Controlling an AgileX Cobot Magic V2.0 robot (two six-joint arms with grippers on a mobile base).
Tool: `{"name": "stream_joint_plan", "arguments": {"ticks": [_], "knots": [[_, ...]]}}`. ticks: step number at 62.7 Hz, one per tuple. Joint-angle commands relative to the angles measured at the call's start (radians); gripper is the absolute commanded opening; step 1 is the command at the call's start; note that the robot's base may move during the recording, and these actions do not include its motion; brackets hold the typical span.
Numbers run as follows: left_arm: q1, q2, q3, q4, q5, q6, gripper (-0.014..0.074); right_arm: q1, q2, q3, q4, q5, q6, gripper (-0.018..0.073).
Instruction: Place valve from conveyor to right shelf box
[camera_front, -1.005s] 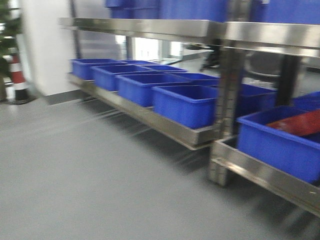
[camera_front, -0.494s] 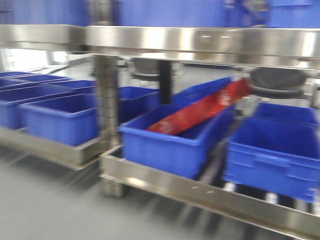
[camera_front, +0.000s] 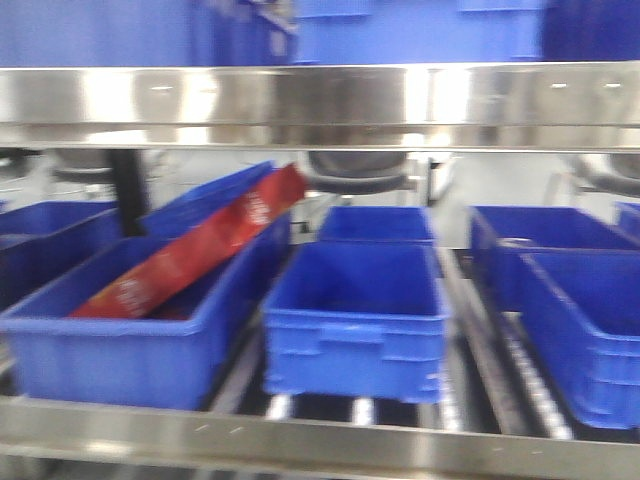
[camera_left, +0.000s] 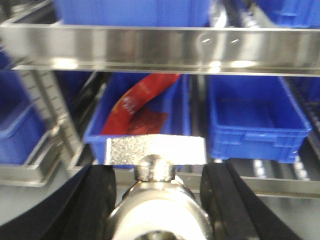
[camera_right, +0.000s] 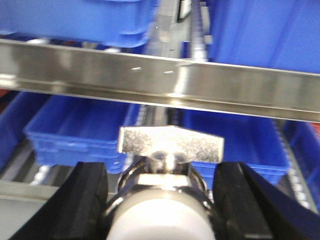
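Ahead, a steel shelf (camera_front: 320, 105) is filling the front view, and the picture is somewhat blurred. Blue boxes are sitting in rows on its lower level. The left box (camera_front: 130, 350) is holding a red packet (camera_front: 190, 255), which is leaning up across it with its top end over the far rim. The middle box (camera_front: 355, 320) is sitting just beside it. A rear box (camera_front: 375, 225) is standing behind the middle one, and a right box (camera_front: 590, 330) is lying on its other side.

Left wrist view: the left gripper (camera_left: 159, 175) is pinching the left-hand valve (camera_left: 156, 150). Its black fingers (camera_left: 100, 200) are pressing on either side of the rounded metal body. The flat speckled handle is lying crosswise just past the fingertips. This valve is hanging in front of the shelf, short of the boxes, with the packet box beyond it.

Right wrist view: the right gripper (camera_right: 161, 170) is clamping the right-hand valve (camera_right: 170, 142) the same way, with its dark pads (camera_right: 87, 200) flanking the body and the handle lying crosswise above them. This valve is also hanging in front of the shelf rail, with blue boxes lying beyond it on the lower level.
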Motion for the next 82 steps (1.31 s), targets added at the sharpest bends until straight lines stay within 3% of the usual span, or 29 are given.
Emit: {"name": "stream_joint_plan", "arguments": {"ticks": [1, 82], "knots": [[-0.004, -0.005, -0.006, -0.006, -0.05, -0.003, -0.0111, -0.001, -0.01, -0.005, -0.007, -0.086, 0.0, -0.0163], [-0.004, -0.001, -0.006, -0.006, -0.053, -0.003, -0.0111, -0.001, -0.01, -0.005, -0.007, -0.088, 0.0, -0.0163]]}}
